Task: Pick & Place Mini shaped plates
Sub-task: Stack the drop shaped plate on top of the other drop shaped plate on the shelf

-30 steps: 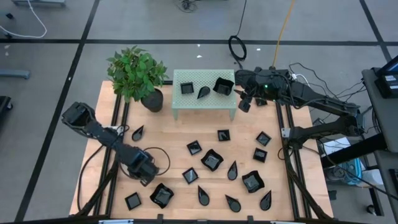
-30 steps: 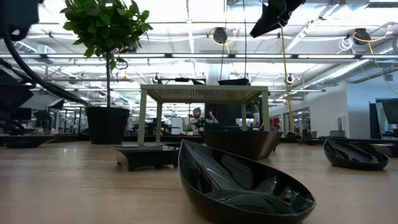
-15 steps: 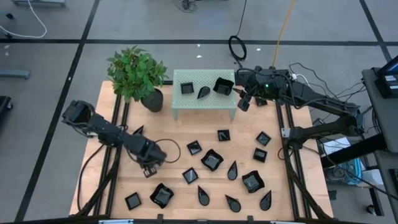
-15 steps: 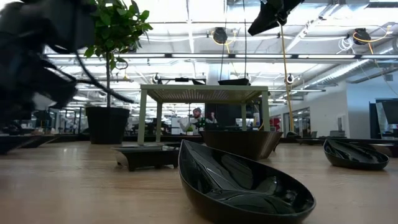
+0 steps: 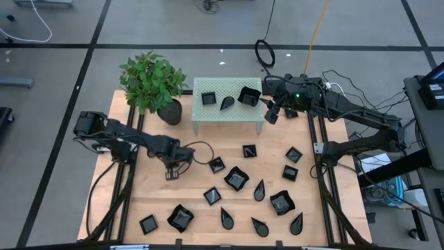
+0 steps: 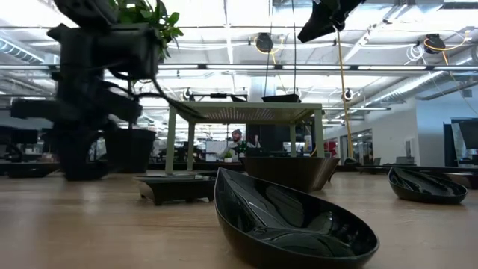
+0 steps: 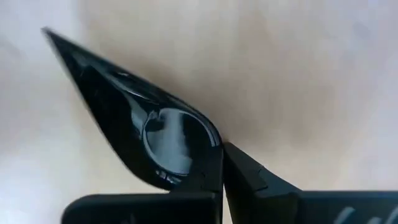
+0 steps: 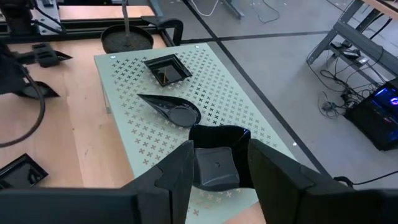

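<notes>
Right now my left gripper (image 5: 173,169) is pinched shut on the rim of a teardrop plate (image 7: 140,118), held over the desk (image 5: 201,215) left of the scattered plates and well short of the green stand (image 5: 229,114). My right gripper (image 5: 272,114) hangs open just off the stand's right end, above the wavy-edged plate (image 8: 214,162) sitting there. I'd judge the grip thin, so carry it level and slowly, then set it on a bare patch of desk at the left.

1. A glossy black teardrop plate (image 7: 140,121) is gripped at its rounded rim by the left pincer (image 5: 173,169).
2. Three plates (image 5: 228,98) are seen at 12 o'clock; the rest (image 5: 236,178) are scattered from centre to 6 o'clock.
</notes>
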Controlling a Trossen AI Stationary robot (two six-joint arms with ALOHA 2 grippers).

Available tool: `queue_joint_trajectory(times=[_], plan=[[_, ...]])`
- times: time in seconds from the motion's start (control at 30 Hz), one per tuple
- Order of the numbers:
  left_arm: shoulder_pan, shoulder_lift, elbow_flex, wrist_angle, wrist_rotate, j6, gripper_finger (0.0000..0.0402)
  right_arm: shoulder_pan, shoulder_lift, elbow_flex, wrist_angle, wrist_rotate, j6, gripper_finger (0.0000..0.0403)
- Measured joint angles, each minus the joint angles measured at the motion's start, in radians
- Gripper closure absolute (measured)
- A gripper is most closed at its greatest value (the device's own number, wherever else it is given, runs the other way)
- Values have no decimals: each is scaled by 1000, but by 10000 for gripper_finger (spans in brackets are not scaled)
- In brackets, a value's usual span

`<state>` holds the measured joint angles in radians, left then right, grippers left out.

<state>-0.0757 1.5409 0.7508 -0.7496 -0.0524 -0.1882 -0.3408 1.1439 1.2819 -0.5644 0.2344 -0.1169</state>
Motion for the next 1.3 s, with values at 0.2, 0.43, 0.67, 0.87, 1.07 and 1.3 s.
queue_joint_trajectory(times=[0.2,0.43,0.67,0.87,1.07,1.3], plan=[[60,15,39,13,-140,230,390,0,0,0,0,0,0,261],[88,89,75,4,-152,487,390,0,0,0,0,0,0,261],[52,125,135,-4,-218,733,397,0,0,0,0,0,0,261],[22,123,204,-8,-248,800,382,0,0,0,0,0,-1,261],[-14,123,255,-8,-255,830,383,0,0,0,0,0,-10,261],[-72,123,259,-92,-247,893,396,0,0,0,0,0,-30,261]])
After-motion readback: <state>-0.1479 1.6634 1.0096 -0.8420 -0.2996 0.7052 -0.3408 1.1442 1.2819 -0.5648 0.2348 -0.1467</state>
